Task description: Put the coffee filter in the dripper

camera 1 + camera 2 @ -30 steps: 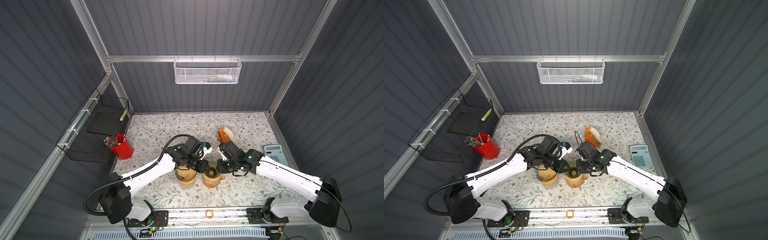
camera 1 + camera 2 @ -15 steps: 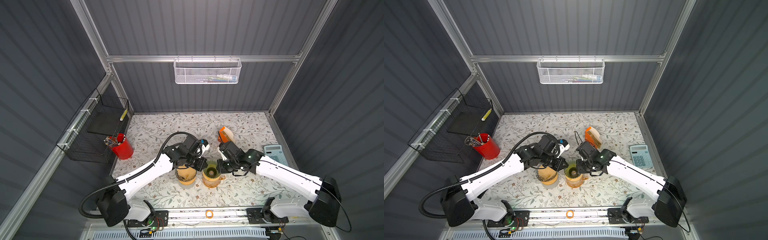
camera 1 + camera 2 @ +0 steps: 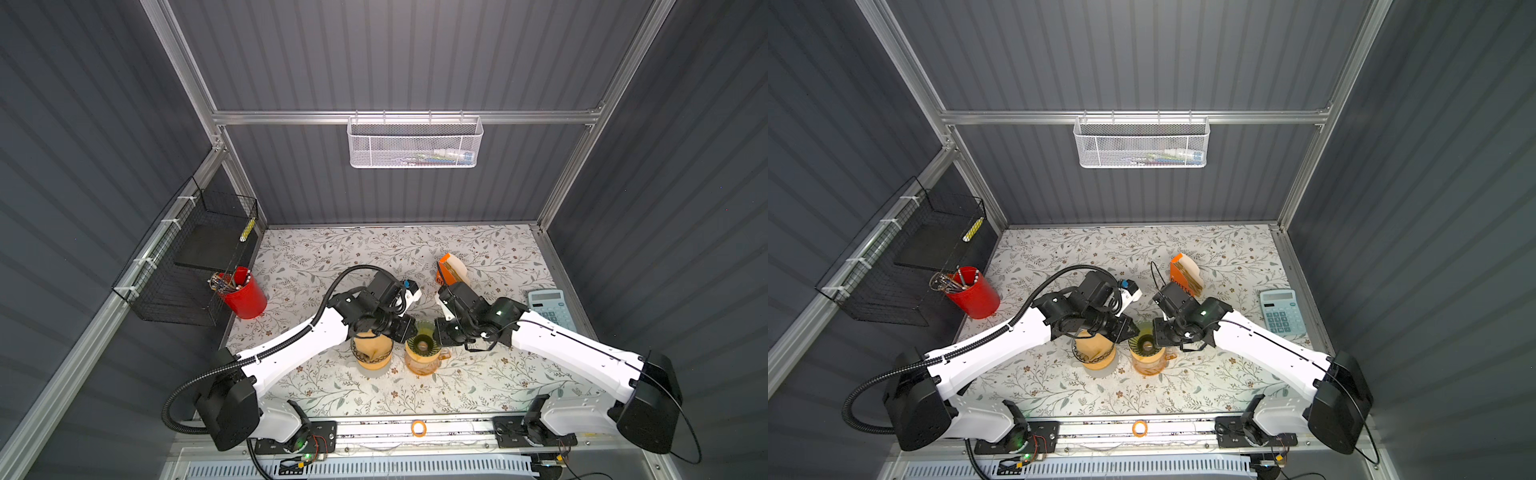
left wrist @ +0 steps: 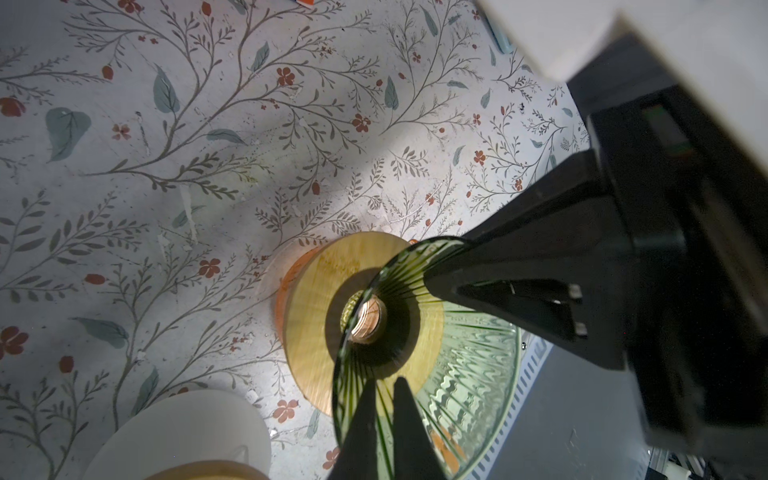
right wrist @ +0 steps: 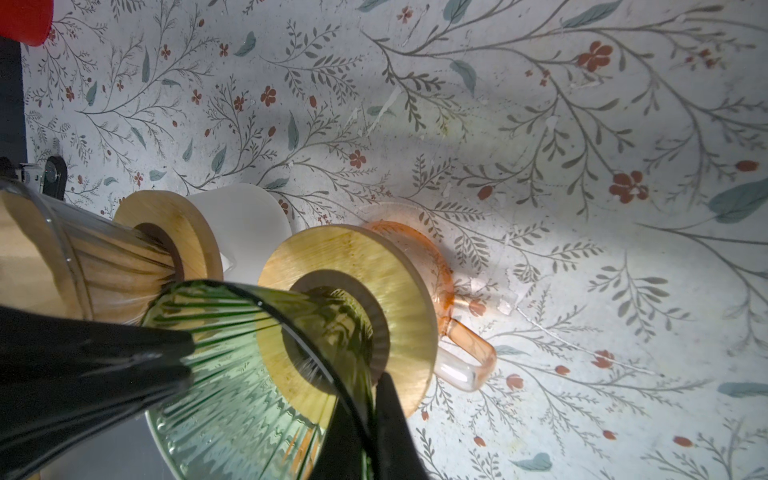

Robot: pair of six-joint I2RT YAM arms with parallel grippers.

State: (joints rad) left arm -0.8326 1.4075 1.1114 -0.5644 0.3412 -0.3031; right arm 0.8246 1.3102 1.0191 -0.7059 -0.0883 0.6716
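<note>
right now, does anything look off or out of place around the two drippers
The left gripper and right gripper both have their jaws shut on the rim of the same green dripper, on opposite sides, and it holds no filter. The clear dripper beside it seems to hold brown paper. Nothing spilled or toppled.

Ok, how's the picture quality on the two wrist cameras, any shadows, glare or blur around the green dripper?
Left wrist view: green dripper fairly sharp, its ribbed glass warping what lies behind; broad shadows across the tablecloth. Right wrist view: bright patch on the tablecloth beyond the dripper, dark foreground.
</note>
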